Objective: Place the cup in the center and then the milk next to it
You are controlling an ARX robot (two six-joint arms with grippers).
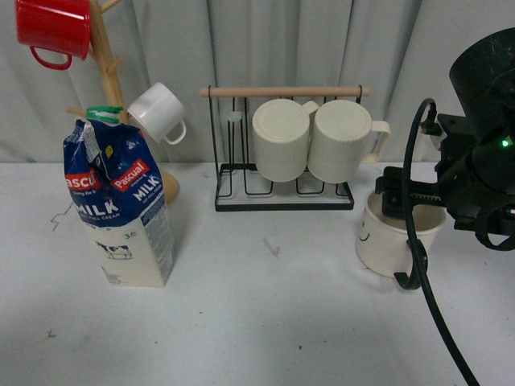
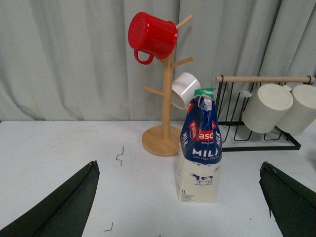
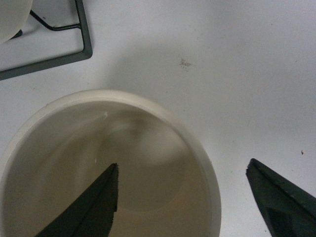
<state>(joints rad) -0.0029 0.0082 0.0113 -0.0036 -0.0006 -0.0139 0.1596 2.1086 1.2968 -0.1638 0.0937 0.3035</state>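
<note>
Two grippers, one cup, one carton. We find the cup (image 1: 384, 245) upright near the right edge of the worktop (image 1: 265, 322), just in front of the right end of the one wire rack (image 1: 283, 207). The right gripper (image 3: 182, 165) straddles the cup's rim (one finger inside, one outside), spread and not pressing the wall. The milk (image 1: 121, 213) stands upright toward the left edge, before the one wooden mug tree (image 1: 100, 56), which carries one red mug (image 1: 52, 28) and one small white cup (image 1: 157, 111). The rack bears two ribbed mugs (image 1: 282, 137). The left gripper (image 2: 178, 164) is spread wide, holding nothing.
</note>
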